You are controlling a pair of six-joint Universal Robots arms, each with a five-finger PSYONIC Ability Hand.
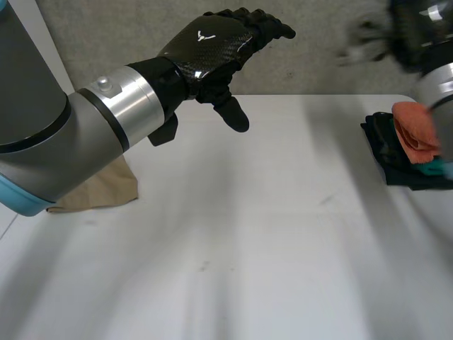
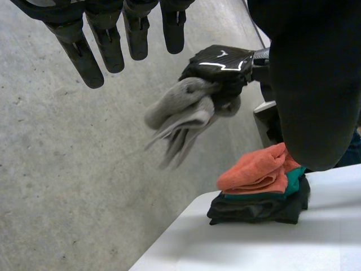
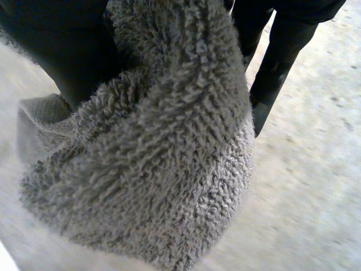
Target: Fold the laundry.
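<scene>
My right hand (image 2: 223, 65) is shut on a grey fluffy towel (image 2: 183, 113), which hangs bunched in the air beyond the table's far right corner. In the right wrist view the towel (image 3: 158, 158) bulges under the palm, with a dark finger (image 3: 282, 51) curled beside it. In the head view that hand (image 1: 414, 32) and the towel (image 1: 364, 39) are high at the back right. My left hand (image 1: 212, 49) hovers open above the table's far edge, fingers (image 2: 107, 39) straight and holding nothing.
A stack of folded cloths, orange (image 1: 414, 131) over teal and black (image 2: 259, 209), sits at the right edge of the white table (image 1: 269, 234). A tan cloth (image 1: 106, 188) lies at the left, partly under my left arm.
</scene>
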